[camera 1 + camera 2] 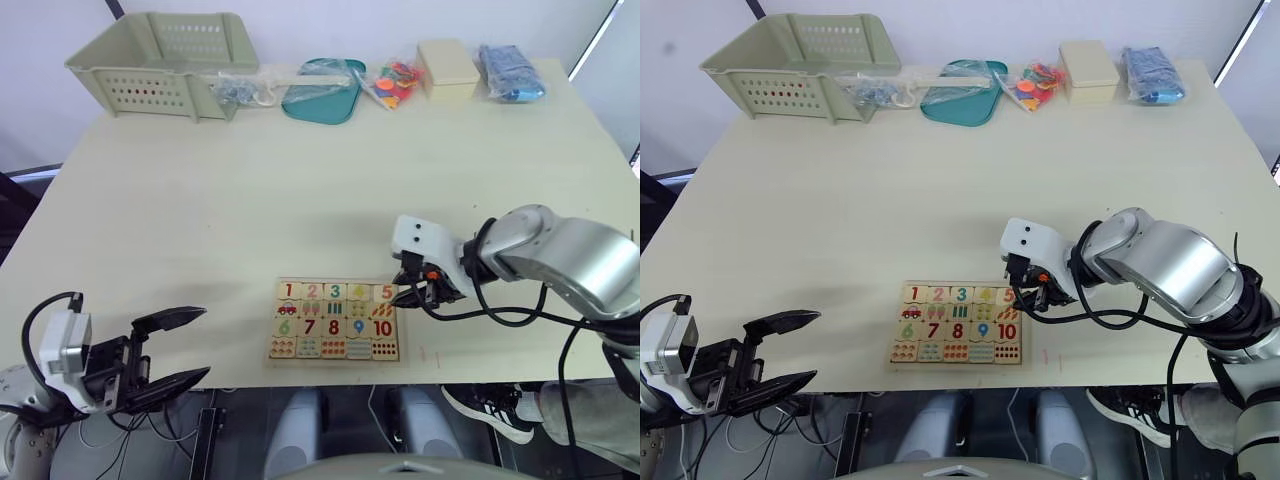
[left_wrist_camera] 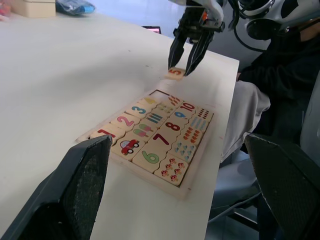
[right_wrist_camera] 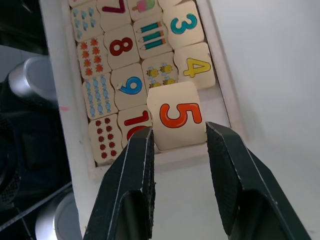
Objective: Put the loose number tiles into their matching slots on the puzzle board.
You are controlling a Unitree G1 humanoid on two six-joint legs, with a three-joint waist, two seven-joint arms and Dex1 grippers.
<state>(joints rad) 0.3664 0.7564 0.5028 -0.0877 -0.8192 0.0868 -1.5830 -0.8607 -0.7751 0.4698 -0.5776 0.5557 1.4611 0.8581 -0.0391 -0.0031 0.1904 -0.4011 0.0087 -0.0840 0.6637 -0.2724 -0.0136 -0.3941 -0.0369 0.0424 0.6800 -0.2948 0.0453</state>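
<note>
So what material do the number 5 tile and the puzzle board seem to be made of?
The 5 tile, held in the right tool, looks like pale unvarnished wood: a matte cream face, rounded corners and a printed orange digit. The puzzle board seems to be the same light wood, or perhaps plywood, with a raised rim and a dull finish. No grain is clear enough to be certain.

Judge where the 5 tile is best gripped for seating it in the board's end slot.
By two opposite side edges, from above, as the right claw holds it now: the 5 tile is thin and flat, so only its edges offer purchase. A top-down hold keeps the digit face level above the puzzle board, beside the 4 tile, and probably lets it drop straight in.
</note>
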